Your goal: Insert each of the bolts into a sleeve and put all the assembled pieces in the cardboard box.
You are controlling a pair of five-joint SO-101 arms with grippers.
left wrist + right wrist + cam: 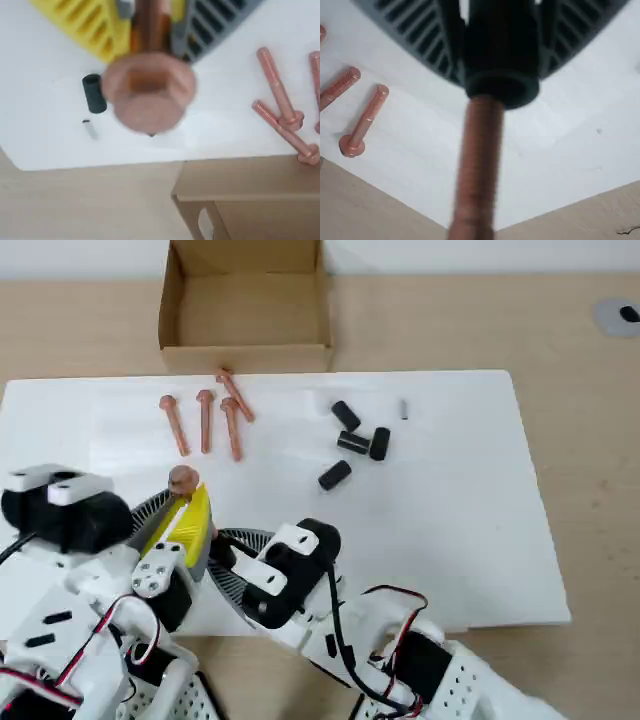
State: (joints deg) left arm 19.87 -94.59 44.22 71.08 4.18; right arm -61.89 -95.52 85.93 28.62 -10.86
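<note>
My left gripper, with one yellow and one grey finger, is shut on a copper bolt; its flanged head faces the left wrist camera. My right gripper is shut on a black sleeve, and the bolt's threaded shaft enters the sleeve's mouth. Both grippers meet near the front left of the white board. Several loose bolts lie at the back left, and several loose sleeves lie mid-board. The open cardboard box stands behind the board.
A small grey pin lies near the sleeves. A grey disc sits at the table's far right corner. The far right of the board is bare. Wooden table surrounds the board.
</note>
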